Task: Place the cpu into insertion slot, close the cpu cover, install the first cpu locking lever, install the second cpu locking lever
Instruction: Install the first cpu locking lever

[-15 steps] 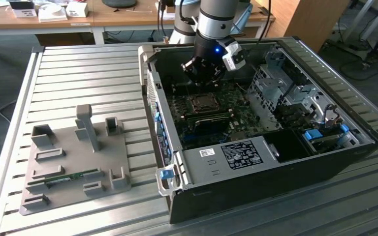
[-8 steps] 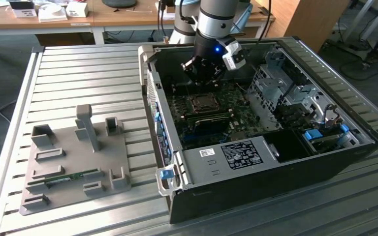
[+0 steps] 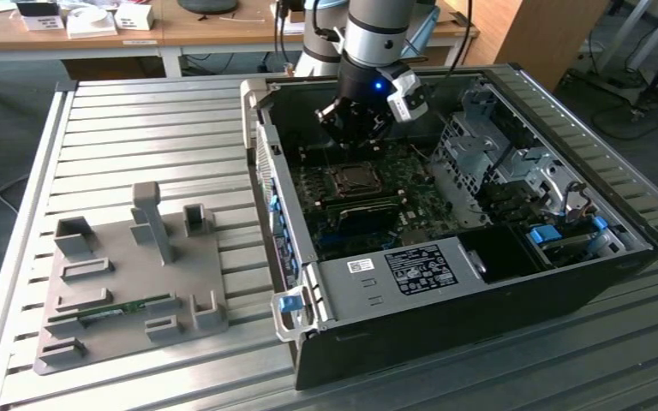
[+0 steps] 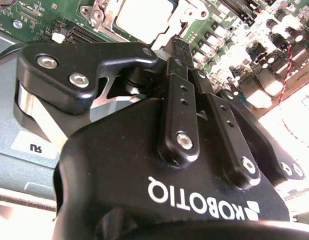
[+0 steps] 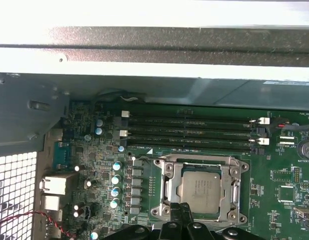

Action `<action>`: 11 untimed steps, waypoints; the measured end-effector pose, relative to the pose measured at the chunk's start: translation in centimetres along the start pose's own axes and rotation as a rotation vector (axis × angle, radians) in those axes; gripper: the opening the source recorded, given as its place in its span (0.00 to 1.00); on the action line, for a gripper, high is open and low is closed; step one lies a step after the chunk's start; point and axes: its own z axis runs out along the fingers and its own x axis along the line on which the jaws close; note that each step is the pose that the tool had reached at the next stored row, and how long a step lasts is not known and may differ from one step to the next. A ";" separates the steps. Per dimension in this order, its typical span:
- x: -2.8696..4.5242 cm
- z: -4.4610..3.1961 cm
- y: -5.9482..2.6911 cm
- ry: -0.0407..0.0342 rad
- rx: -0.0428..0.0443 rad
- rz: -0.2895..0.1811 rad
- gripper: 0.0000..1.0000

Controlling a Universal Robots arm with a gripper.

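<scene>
Cpu point(image 5: 200, 189) is seated in the insertion slot point(image 5: 240, 216), and I can see its greyish face through the window of the cpu cover point(image 5: 166, 187), which lies flat over it. The slot sits just beside the memory slots point(image 5: 192, 132), on the green board inside the computer case point(image 3: 455, 300). My gripper point(image 5: 181, 209) hangs over the slot's edge farthest from the memory slots, touching or nearly touching the cover's rim; I cannot tell which. In the second wrist view the jaws look pressed together, with nothing visible between them.
</scene>
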 end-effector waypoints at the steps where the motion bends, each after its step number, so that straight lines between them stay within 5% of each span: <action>1: 0.00 0.00 0.00 -0.0001 -0.0001 0.000 0.11; 11: 0.46 0.01 0.02 -0.0001 -0.0001 0.000 0.11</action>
